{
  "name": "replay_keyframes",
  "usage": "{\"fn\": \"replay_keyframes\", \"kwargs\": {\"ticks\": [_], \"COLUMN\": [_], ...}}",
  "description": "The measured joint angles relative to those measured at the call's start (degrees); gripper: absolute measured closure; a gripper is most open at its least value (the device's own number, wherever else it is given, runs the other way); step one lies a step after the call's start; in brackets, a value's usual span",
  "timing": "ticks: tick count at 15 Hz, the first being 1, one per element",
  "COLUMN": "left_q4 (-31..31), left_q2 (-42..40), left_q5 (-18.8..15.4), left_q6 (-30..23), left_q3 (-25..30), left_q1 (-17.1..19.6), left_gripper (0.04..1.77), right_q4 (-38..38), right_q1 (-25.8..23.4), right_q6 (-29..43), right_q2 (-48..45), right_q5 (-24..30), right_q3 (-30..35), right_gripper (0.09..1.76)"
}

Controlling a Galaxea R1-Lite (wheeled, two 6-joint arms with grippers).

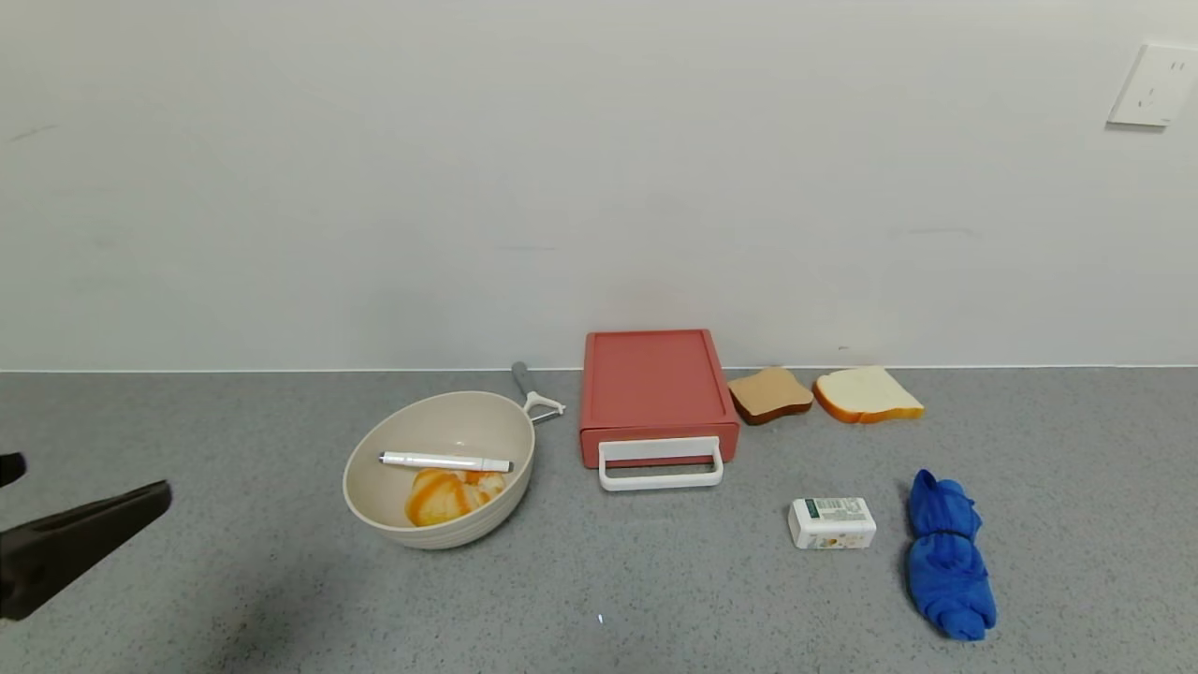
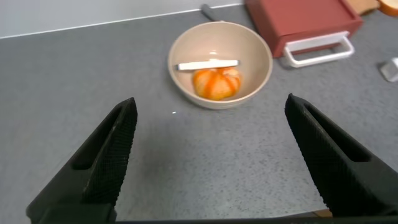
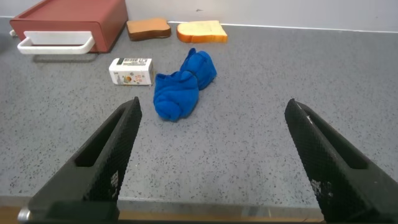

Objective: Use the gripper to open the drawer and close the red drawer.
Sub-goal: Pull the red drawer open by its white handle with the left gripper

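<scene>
The salmon-red drawer (image 1: 655, 384) lies flat against the back wall with its tray pushed in and its white loop handle (image 1: 660, 465) facing me. It also shows in the left wrist view (image 2: 298, 18) and the right wrist view (image 3: 68, 18). My left gripper (image 1: 89, 477) is at the far left edge, above the counter and well to the left of the drawer. It is open and empty (image 2: 210, 106). My right gripper (image 3: 212, 106) is open and empty over the counter's front edge on the right, out of the head view.
A beige bowl (image 1: 438, 468) left of the drawer holds a white pen and an orange-striped bun. A peeler (image 1: 535, 393) lies behind it. Two bread slices (image 1: 824, 393) lie to the drawer's right, with a small white box (image 1: 831, 522) and a blue cloth (image 1: 947, 554) nearer me.
</scene>
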Motion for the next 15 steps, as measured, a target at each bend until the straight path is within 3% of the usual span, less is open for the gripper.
{"fn": "replay_keyframes", "kwargs": {"ticks": [6, 14, 15], "left_q4": [0.48, -0.17, -0.2], "left_q2": [15.46, 28.59, 29.84], "left_q5": [-0.83, 1.05, 2.17], "left_q6": [0.59, 0.2, 0.3], "left_q3": [-10.08, -17.85, -18.41], "left_q1": [-13.31, -23.02, -24.11], "left_gripper": [0.09, 0.1, 0.31], "right_q4": [0.05, 0.09, 0.09], "right_q1": [0.0, 0.0, 0.0], "right_q6": [0.02, 0.0, 0.04], "right_q2": [0.0, 0.0, 0.0], "right_q5": [0.02, 0.0, 0.02], "right_q3": [0.0, 0.0, 0.0], "right_gripper": [0.15, 0.15, 0.15]}}
